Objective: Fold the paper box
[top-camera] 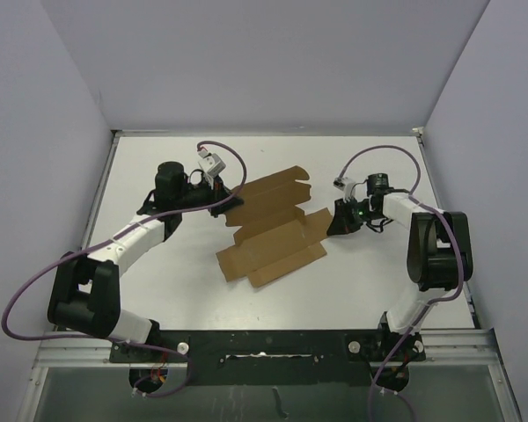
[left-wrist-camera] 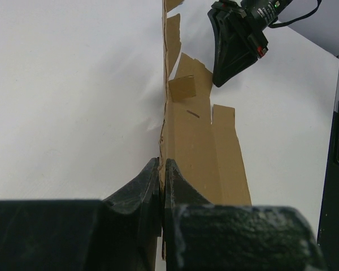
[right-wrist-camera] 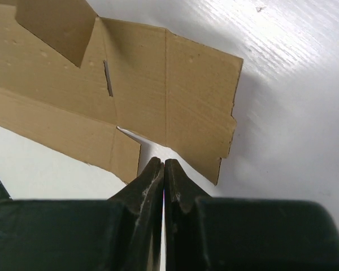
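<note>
The paper box [top-camera: 273, 233] is a brown die-cut cardboard sheet lying partly folded in the middle of the white table [top-camera: 167, 281], its back panel held up, flaps spread out. At its far left edge my left gripper [top-camera: 231, 200] is shut on the cardboard; in the left wrist view the sheet's edge [left-wrist-camera: 198, 152] runs straight in between the closed fingers of that gripper [left-wrist-camera: 163, 164]. My right gripper [top-camera: 333, 227] sits at the sheet's right side, shut and empty. In the right wrist view its tips [right-wrist-camera: 163, 164] stand just short of a notch between two flaps of the box [right-wrist-camera: 158, 84].
Grey walls enclose the table on three sides. A black metal rail [top-camera: 264, 345] with both arm bases runs along the near edge. Purple cables loop off both arms. The right gripper [left-wrist-camera: 234, 45] shows at the top of the left wrist view.
</note>
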